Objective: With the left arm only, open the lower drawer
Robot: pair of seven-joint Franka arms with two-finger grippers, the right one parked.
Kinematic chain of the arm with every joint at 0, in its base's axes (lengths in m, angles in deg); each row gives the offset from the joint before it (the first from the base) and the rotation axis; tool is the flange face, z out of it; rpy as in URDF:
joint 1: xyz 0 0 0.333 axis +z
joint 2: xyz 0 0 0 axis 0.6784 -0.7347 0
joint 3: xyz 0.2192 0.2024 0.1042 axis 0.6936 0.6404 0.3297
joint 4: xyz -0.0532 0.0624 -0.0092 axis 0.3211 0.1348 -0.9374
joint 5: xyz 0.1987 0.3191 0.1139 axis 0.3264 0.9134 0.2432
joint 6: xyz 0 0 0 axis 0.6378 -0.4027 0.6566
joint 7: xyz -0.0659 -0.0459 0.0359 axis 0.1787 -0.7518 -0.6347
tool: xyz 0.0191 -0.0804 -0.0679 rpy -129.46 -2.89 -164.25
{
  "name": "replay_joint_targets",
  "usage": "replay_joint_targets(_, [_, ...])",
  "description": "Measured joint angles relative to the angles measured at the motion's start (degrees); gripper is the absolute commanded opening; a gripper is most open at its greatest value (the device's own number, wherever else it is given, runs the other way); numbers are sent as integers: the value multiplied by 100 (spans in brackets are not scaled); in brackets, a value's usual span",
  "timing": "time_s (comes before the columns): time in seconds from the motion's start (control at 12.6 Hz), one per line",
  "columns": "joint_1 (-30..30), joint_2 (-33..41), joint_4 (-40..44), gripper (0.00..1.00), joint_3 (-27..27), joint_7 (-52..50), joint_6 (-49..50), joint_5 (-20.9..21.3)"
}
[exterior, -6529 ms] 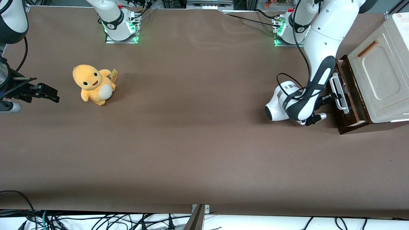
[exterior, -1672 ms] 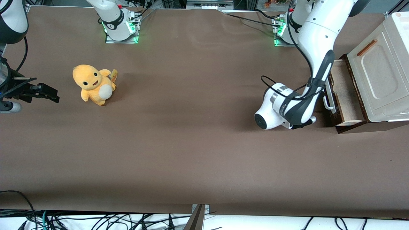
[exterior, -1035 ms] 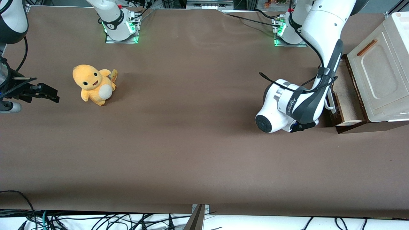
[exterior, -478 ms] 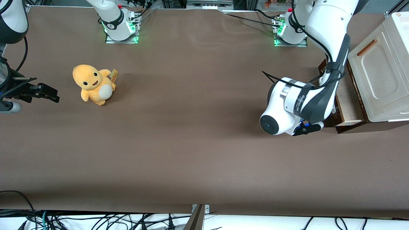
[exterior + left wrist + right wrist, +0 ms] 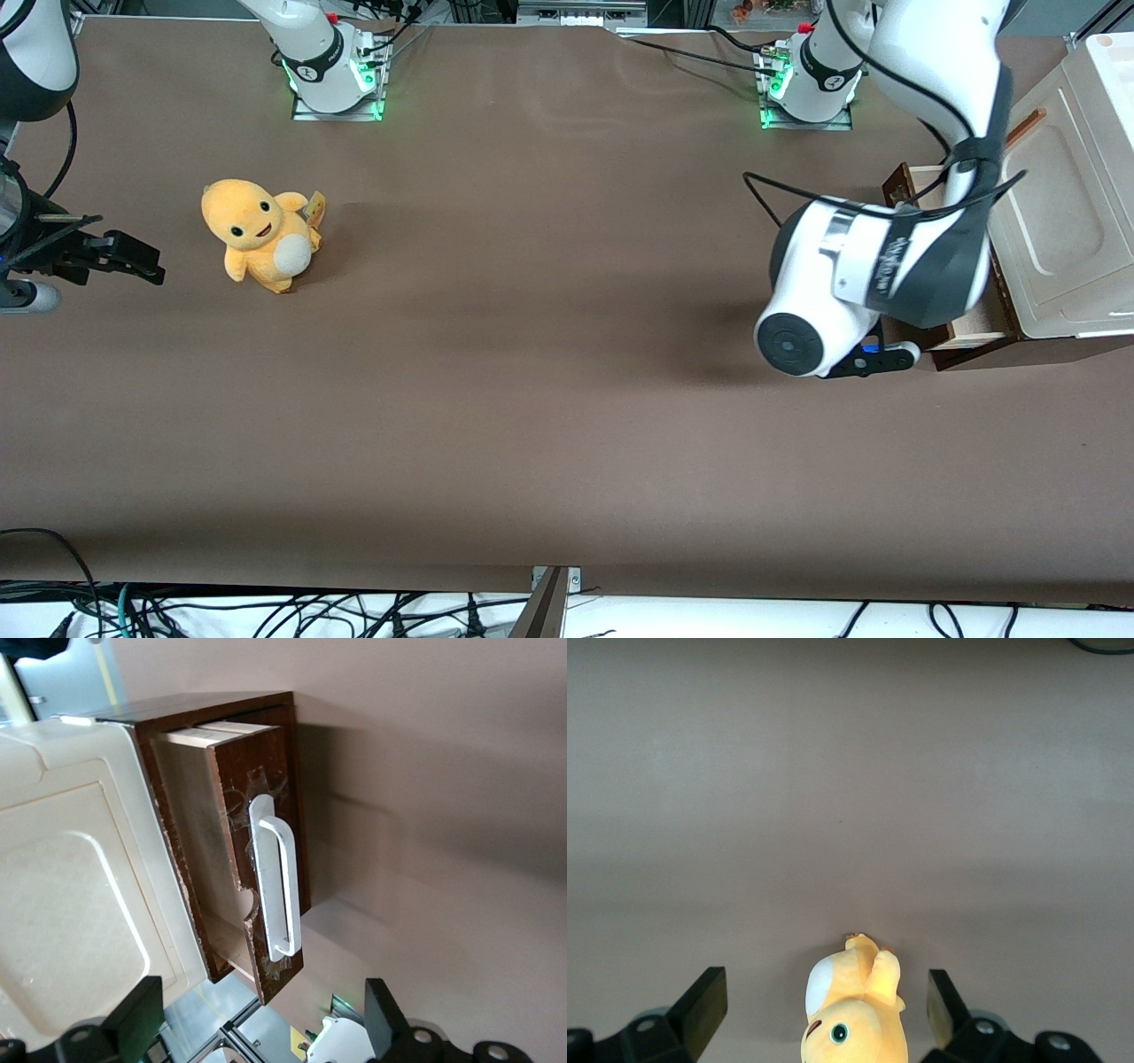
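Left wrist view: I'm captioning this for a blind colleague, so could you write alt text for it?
The lower drawer, dark brown with a long white bar handle, stands pulled partly out, showing its pale wood inside. The open gripper hangs clear of the handle, holding nothing. A cream panel lies beside the drawer.

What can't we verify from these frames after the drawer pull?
- Front view: the left arm covers most of the lower drawer, hiding its white handle.
- Front view: the gripper, beside the drawer, is mostly under the wrist.
- Left wrist view: drawer interior partly visible beside the cream panel; gripper fingers apart, edge-cropped.
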Motion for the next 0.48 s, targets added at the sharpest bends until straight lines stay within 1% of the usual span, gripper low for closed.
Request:
replay_joint_targets(0.24, [106, 73, 229, 100, 0, 442, 2, -60])
replay_joint_targets(0.48, [112, 160, 410, 100, -6, 525, 2, -97])
